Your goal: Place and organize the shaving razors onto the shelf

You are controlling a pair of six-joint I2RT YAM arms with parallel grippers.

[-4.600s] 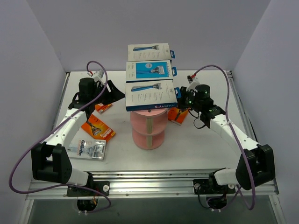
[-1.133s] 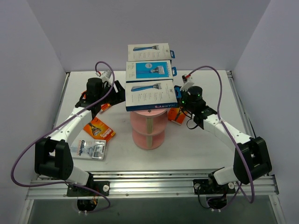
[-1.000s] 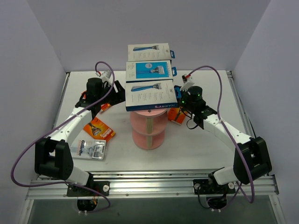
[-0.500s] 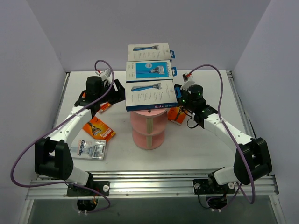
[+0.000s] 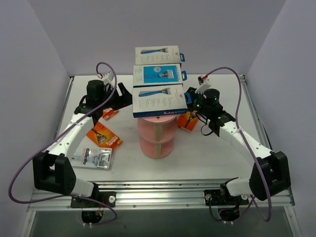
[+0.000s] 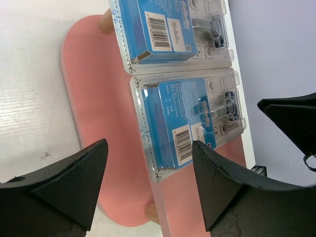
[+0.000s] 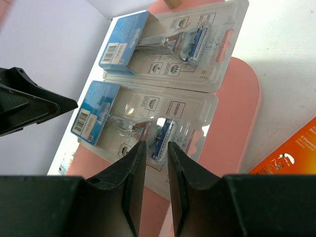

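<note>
Razor boxes (image 5: 159, 74), three white-and-blue, lie in a row atop the pink shelf (image 5: 156, 140) in the top view; orange packs (image 5: 103, 136) and a clear pack (image 5: 96, 158) lie on the table (image 5: 207, 158); left gripper (image 5: 123, 96) and right gripper (image 5: 191, 95) flank the nearest box. Left wrist: fingers (image 6: 74, 182) spread wide, empty; beyond them two clear blister packs (image 6: 190, 126) side by side on the oval tier (image 6: 94, 98). Right wrist: gripper narrowly parted, pinching nothing; both blister packs lie beyond it.
</note>
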